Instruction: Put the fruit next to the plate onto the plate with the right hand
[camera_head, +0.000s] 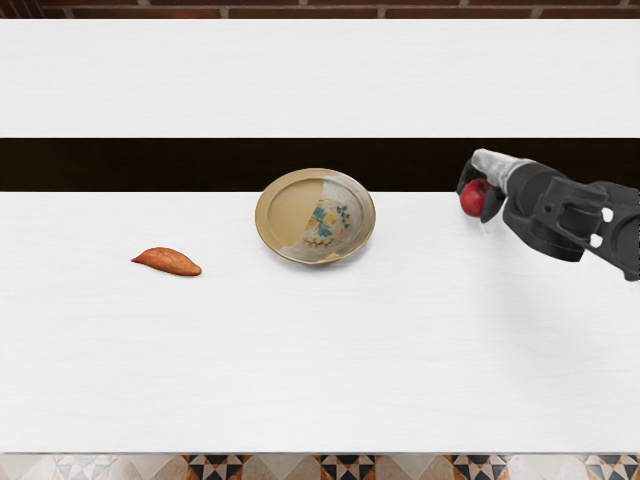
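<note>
Your white bench (320, 350) carries everything. The right hand (493, 185) comes in from the right edge, well apart from the plate (268, 215), and its fingers are clamped around its load. You look to be in the carry step, with the grasp made and the placing not yet done. The plate sits mid-bench and holds nothing but its painted pattern. Next you'd sweep left over it, lower, then let go. An orange tapered vegetable (167, 262) lies far left; leave it alone. The red fruit (473, 197) is in the hand, by the bench's black stripe.
</note>
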